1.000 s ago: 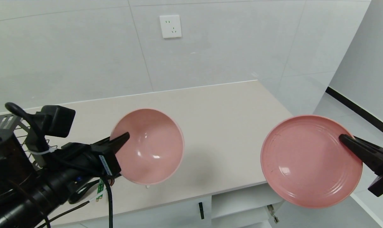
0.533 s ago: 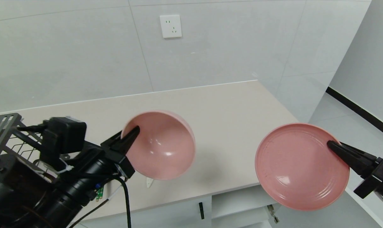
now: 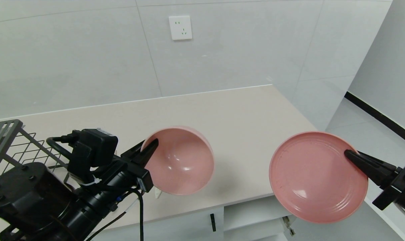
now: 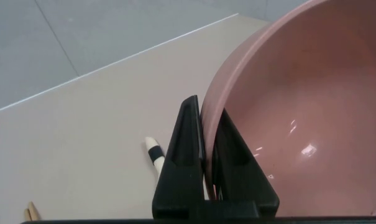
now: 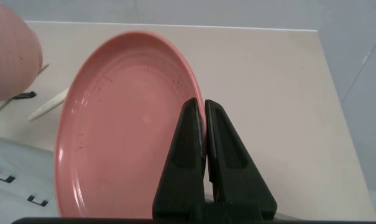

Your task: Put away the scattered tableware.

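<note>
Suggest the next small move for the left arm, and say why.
Probably swing the left pincer leftward toward the black wire rack. It is shut on the rim of the round pink plastic bowl, held above the beige countertop, and the rack looks like the nearest storage spot. The right pincer grips the round pink plate and can wait.

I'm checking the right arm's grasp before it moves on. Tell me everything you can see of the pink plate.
The pink plate is round and shallow, with concentric ridges inside a raised rim; it looks like glossy plastic with dark scuffs. Empty, it hangs tilted, clear of the counter, hollow face toward the robot. The right end effector pinches its rim; nothing else touches it.
</note>
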Controlling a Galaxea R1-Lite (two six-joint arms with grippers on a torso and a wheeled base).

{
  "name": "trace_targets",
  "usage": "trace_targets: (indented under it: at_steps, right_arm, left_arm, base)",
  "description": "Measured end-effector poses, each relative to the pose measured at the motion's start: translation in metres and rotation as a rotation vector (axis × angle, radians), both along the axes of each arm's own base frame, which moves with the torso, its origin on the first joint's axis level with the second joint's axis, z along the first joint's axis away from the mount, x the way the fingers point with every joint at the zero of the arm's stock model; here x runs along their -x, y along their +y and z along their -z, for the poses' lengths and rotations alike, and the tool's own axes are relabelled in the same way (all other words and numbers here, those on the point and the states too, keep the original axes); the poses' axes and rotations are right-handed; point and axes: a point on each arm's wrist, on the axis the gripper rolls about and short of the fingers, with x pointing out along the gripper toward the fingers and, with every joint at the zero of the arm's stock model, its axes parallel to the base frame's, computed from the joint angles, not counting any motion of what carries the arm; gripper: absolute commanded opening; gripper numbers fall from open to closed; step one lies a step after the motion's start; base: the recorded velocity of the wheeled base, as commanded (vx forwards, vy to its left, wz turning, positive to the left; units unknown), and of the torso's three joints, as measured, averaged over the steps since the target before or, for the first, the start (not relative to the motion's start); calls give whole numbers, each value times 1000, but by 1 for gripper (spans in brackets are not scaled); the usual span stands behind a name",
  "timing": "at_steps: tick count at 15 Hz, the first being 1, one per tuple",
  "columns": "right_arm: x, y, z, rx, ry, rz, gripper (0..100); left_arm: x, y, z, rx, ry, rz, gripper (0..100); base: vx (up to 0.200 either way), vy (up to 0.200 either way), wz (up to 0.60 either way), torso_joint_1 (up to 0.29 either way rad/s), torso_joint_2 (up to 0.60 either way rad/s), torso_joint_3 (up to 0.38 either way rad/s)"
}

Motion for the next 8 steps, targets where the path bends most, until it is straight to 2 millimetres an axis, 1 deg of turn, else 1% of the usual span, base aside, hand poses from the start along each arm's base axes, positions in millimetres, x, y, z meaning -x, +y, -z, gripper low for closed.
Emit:
trace_targets:
  at_steps: [7,8]
  right_arm:
    - [1,0,-1,-1,-5,0,0]
    - [1,0,-1,-1,-5,1,0]
  left_arm:
    - [2,2,2,-3,9,-5,0]
    - [3,2,3,-6,14,-5,0]
  base:
    - [0,0,0,0,0,0]
    - [-200,0,0,2,2,-2]
